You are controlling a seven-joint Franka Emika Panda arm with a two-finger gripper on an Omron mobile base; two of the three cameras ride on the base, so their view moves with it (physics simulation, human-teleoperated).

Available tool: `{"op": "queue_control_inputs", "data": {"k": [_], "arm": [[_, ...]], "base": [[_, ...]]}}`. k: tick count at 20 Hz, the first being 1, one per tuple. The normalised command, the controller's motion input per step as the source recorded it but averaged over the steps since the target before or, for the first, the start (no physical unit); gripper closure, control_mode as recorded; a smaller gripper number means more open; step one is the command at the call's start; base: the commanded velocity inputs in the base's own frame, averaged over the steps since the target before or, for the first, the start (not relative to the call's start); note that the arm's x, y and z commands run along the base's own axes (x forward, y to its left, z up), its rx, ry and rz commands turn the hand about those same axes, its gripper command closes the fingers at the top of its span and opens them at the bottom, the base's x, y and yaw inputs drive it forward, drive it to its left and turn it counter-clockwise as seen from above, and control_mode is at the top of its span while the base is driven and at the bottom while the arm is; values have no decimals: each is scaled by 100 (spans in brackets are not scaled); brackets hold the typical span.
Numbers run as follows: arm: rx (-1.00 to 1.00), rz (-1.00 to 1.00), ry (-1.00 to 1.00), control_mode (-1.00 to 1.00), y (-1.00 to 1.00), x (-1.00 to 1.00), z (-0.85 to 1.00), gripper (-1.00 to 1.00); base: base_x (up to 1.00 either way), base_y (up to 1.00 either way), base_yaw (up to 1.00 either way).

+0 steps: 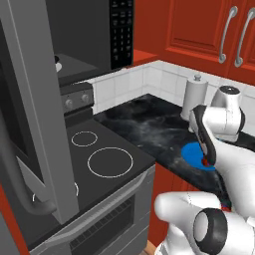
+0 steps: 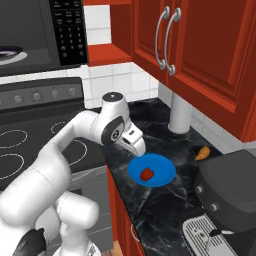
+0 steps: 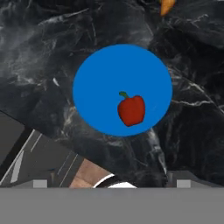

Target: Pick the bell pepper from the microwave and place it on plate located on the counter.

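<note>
Status of placement: the bell pepper [image 3: 131,110] lies on the plate [image 3: 100,74], toward one side of the disc but fully within its rim, stem end showing green. The plate sits flat on the counter [image 3: 48,48], near the counter's front edge and beside the stove [image 2: 30,145].

Gripper [image 2: 139,148]: it hangs well above the plate, apart from the pepper. In the hand view the two finger tips stand wide apart at the bottom of the frame, with nothing between them. The gripper is released and empty.

Microwave [image 1: 74,35]: the door [image 1: 35,114] stands swung wide. A small white dish [image 2: 10,54] is visible inside; the rest of the cavity is too dark to inspect properly.

Other items noted: an orange object [image 2: 202,153], possibly a carrot, lies on the counter beyond the plate, well clear of it.

Assessment: the pick and the placement both appear complete. The pepper looks settled, not rolling, though one moment cannot confirm that. In my judgement what remains is only to keep the arm clear of the plate.
</note>
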Motion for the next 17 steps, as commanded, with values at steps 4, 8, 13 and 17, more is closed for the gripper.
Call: {"op": "queue_control_inputs", "data": {"k": [4, 8, 13, 17], "arm": [[-5, 14, -12, -100, 100, -25, 63, -100], [0, 17, -4, -100, 71, -24, 91, -100], [0, 16, -5, -100, 31, -30, 99, -100], [0, 12, -6, -100, 40, -41, 85, -100]], "base": [[0, 0, 0], [0, 0, 0], [0, 0, 0], [0, 0, 0]]}}
